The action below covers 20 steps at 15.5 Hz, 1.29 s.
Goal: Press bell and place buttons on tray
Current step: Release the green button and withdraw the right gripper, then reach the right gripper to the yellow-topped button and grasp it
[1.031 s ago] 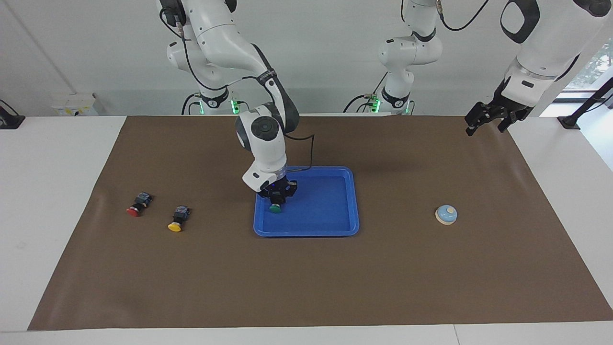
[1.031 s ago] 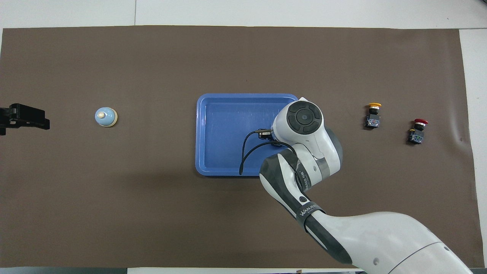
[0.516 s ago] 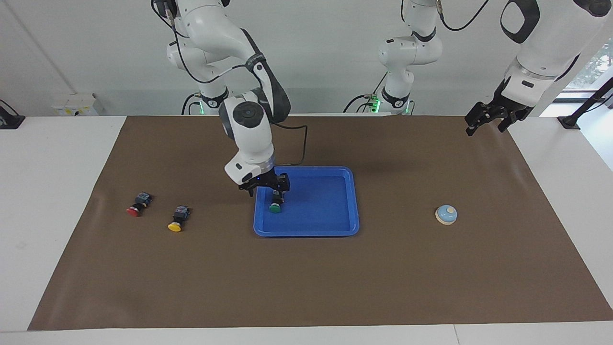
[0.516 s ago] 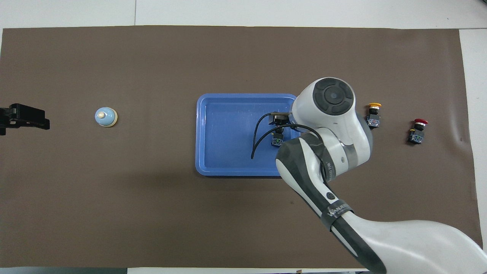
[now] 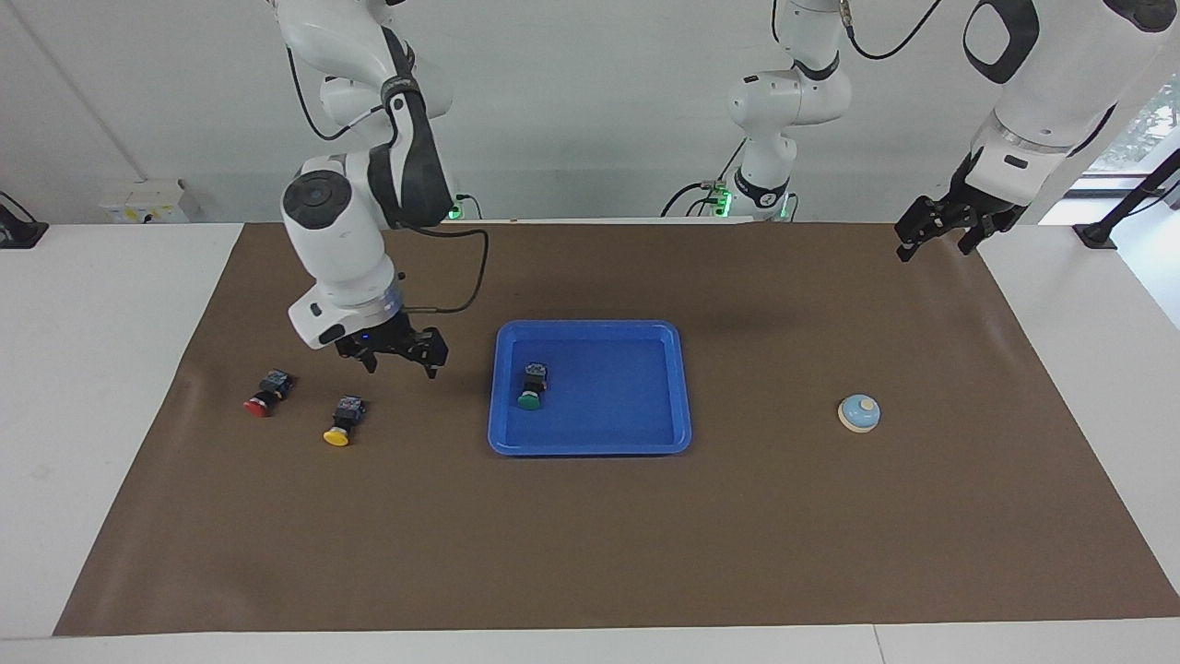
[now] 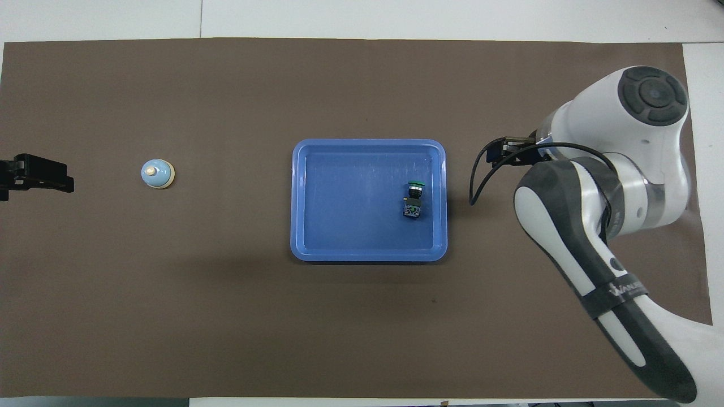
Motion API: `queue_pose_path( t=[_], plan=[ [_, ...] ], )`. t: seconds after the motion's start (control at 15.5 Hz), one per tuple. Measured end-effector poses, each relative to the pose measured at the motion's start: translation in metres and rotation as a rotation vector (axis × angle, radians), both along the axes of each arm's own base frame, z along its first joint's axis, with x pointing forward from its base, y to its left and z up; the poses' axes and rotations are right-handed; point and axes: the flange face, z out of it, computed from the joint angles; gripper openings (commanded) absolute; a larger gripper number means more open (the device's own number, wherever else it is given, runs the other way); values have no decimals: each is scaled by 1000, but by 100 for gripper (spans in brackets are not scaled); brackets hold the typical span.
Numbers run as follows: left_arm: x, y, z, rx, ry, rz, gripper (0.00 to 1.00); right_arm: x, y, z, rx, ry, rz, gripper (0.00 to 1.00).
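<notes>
The green button (image 5: 531, 388) (image 6: 413, 198) lies on its side in the blue tray (image 5: 618, 406) (image 6: 350, 198), at the end toward the right arm. Out on the brown mat toward the right arm's end lie the yellow button (image 5: 342, 420) and the red button (image 5: 265, 393); the right arm hides both in the overhead view. My right gripper (image 5: 403, 361) hangs open and empty over the mat between the yellow button and the tray. The light-blue bell (image 5: 858, 413) (image 6: 157, 173) stands alone toward the left arm's end. There my left gripper (image 5: 940, 238) (image 6: 67, 180) waits open above the mat's edge.
A brown mat (image 5: 590, 544) covers most of the white table (image 5: 101, 369). The right arm's forearm and wrist (image 6: 599, 186) cover the mat's corner toward its end in the overhead view.
My right gripper opened and left the green button in the tray, then rose and swung toward the right arm's end, over the mat near the yellow button. The left arm has not moved.
</notes>
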Motion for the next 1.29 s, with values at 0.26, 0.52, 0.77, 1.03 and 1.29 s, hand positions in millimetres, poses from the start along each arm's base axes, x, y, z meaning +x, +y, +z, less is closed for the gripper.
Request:
queue_pose_path(
  t=[0.26,0.52,0.77,1.03,1.29],
  plan=[
    [0,0,0,0,0,0,100,-4,-57,-28,-17,-21,-26,100],
    [0,0,0,0,0,0,100,-5,-82,-72,-22,-36,-53,100],
    [0,0,0,0,0,0,100,6,-81,-116,-21,-66,-51,99],
    [0,0,0,0,0,0,100,10,-80,-138,-20,-75,-48,60],
    [0,0,0,0,0,0,100,11,-80,-133,-20,-81,-48,0]
  ],
)
